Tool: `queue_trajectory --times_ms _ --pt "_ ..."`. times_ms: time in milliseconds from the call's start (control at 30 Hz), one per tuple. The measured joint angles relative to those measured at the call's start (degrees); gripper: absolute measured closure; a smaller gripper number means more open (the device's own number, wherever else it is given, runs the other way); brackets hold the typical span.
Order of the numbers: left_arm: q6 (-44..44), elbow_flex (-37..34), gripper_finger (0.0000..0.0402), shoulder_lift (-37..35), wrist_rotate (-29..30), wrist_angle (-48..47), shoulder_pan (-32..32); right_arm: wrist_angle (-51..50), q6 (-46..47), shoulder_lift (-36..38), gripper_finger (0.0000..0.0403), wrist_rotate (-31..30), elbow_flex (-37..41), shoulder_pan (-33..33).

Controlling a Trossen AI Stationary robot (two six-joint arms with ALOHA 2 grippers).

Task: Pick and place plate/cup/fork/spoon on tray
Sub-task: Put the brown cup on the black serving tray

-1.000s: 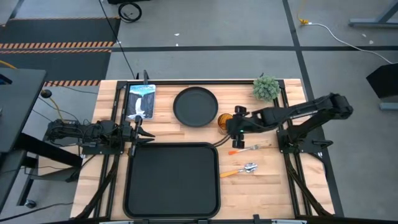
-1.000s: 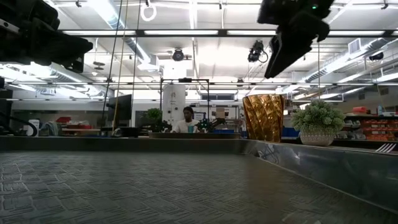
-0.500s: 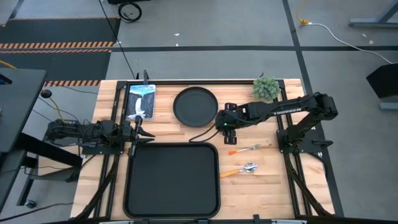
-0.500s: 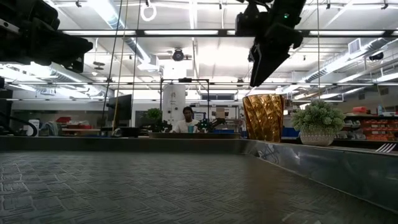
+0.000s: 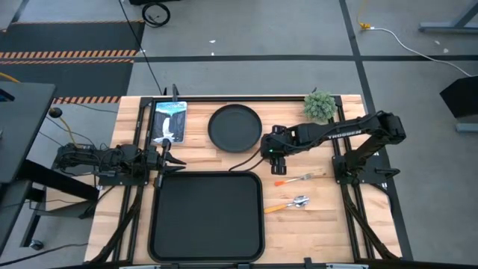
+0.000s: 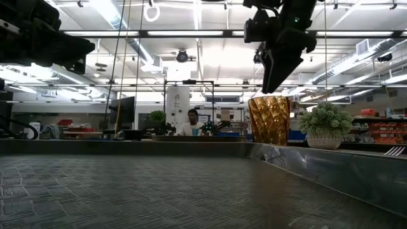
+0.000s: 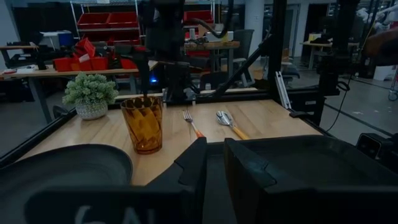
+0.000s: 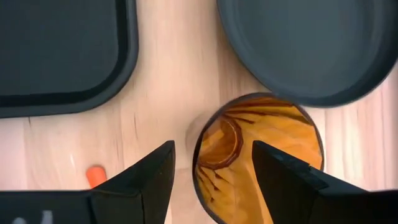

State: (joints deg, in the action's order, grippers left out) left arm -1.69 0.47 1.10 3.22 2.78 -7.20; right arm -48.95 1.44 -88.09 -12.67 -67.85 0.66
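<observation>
Amber cup (image 8: 261, 155) stands beside the plate (image 8: 305, 43), its near wall under the gap of the right gripper (image 8: 212, 163), fingers wide and empty; lower straight so one finger enters, one stays outside, clear of the plate.

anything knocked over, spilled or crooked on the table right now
Nothing stands out. The cup stands upright beside the plate, with the right hand open above its rim. The fork and spoon lie flat; the tray sits square.

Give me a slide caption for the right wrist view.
Right tool open above the amber cup, one finger over its mouth, beside plate and tray.
</observation>
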Motion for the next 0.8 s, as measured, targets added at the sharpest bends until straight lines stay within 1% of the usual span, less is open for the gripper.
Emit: queue_trajectory --times_ms 233,367,533,800 --pt "0.00 0.00 0.0338 0.01 0.00 -0.01 0.02 0.29 0.92 0.00 0.0185 -0.65 2.36 -0.01" --pt "0.00 0.00 0.0338 0.01 0.00 -0.01 0.00 0.66 1.09 0.00 0.0196 -1.00 4.31 -0.18" --pt "0.00 0.00 0.0338 0.01 0.00 -0.01 0.01 1.31 1.37 0.00 0.0222 -1.12 4.78 -0.68" --pt "0.00 0.00 0.0338 0.00 -0.01 -0.01 0.00 1.78 0.31 0.00 0.0285 -0.66 4.78 -0.71"
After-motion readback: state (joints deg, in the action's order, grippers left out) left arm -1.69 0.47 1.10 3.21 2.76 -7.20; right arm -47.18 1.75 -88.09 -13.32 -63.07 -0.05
